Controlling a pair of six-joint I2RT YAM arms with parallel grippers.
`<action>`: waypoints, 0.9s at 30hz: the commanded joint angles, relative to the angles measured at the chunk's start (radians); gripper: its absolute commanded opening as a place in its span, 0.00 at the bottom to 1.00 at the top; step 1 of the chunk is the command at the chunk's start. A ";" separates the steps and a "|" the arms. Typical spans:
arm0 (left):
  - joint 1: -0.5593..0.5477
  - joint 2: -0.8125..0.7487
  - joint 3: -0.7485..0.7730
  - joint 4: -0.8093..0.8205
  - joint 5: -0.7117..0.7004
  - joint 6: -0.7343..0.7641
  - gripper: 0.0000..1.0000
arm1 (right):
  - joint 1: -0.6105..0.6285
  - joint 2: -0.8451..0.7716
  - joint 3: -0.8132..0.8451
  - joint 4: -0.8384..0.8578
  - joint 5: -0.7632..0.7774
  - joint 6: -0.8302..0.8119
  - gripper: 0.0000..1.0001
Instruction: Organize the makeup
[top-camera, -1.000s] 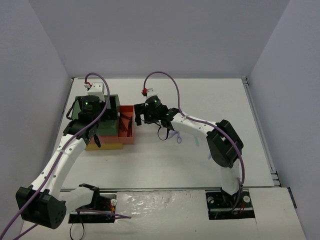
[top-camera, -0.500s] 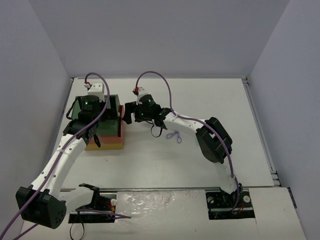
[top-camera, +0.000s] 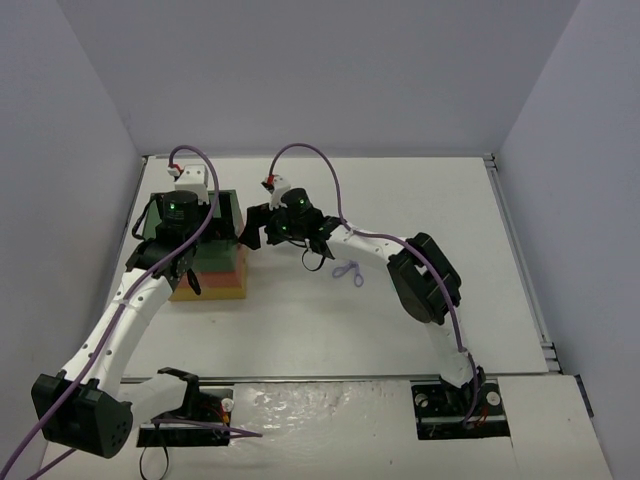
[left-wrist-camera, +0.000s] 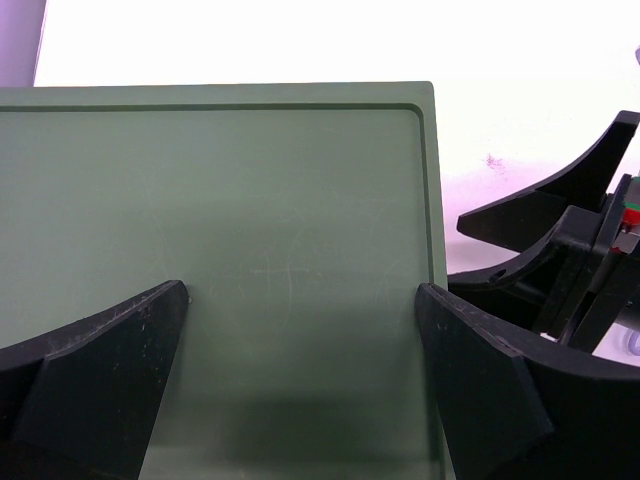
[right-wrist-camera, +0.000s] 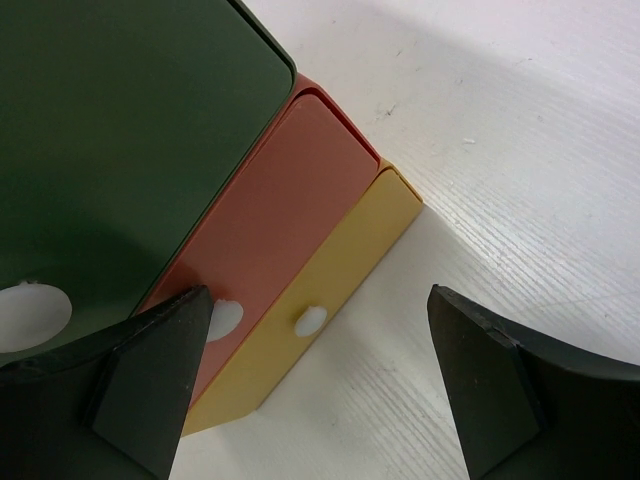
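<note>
White table (top-camera: 420, 190): left gripper (left-wrist-camera: 302, 295) and right gripper (right-wrist-camera: 320, 295) are hanging, jaws spread and empty, at drawer box (left-wrist-camera: 220, 200); red drawer (right-wrist-camera: 270, 200) seemingly shut. Next call: fetching lavender tool (top-camera: 348, 270).

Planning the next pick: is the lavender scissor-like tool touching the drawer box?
Apart. The top view shows the lavender scissor-like tool lying by itself, off to one side of the drawer box, with a stretch of bare white tabletop between them.

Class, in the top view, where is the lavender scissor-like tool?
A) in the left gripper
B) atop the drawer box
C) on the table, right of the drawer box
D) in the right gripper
C: the lavender scissor-like tool lies on the table, right of the drawer box.
</note>
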 joint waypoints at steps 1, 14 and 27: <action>-0.010 0.000 0.035 -0.005 0.065 -0.016 0.97 | 0.025 -0.023 -0.008 0.149 -0.131 0.019 0.87; -0.010 -0.018 0.029 -0.003 0.035 0.011 0.97 | -0.069 -0.087 -0.198 0.414 -0.300 0.118 0.78; -0.010 -0.021 0.025 0.000 0.033 0.017 0.97 | -0.087 0.048 -0.166 0.504 -0.416 0.143 0.43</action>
